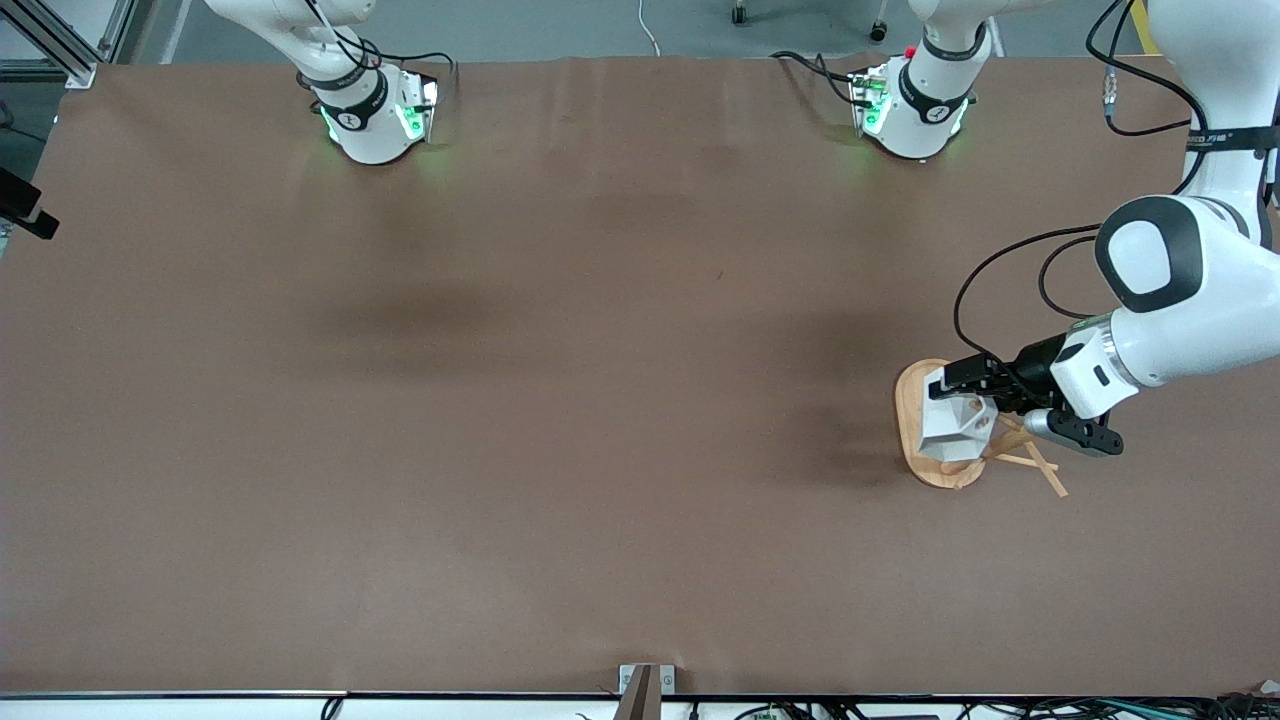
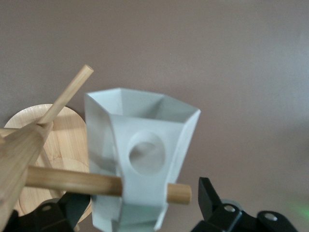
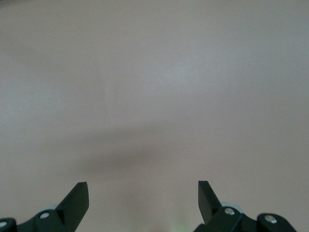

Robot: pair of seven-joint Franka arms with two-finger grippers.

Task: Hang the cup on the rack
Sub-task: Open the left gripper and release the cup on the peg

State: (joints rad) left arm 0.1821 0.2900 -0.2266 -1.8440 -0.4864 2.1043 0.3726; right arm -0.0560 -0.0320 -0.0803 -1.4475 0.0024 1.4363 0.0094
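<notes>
The right arm is cut off above its base in the front view and only a black part of its gripper shows at the left edge. In the right wrist view the right gripper (image 3: 143, 193) shows only two dark fingertips, spread wide apart, with nothing between them and bare brown table (image 3: 154, 87) below; this arm waits.

The rack (image 1: 915, 415) stands toward the left arm's end of the table. In the front view its post is partly hidden by the cup (image 1: 955, 430) and the left arm; only part of the post, part of the oval base and a few peg tips are visible. In the left wrist view the post is cut off at the frame edge.

The left gripper (image 1: 945, 385) is over the rack base. In the left wrist view the cup sits on a peg (image 2: 72, 181): the peg passes through the handle and its tip emerges at the handle's outer face. The round hole in the handle lies above the peg. The cup mouth opens partly toward the wrist camera.

The left fingers (image 2: 210, 200) are spread apart. The cup lies between them, with a visible gap at one fingertip. The second fingertip is partly covered by the cup and peg, so contact there cannot be determined.
</notes>
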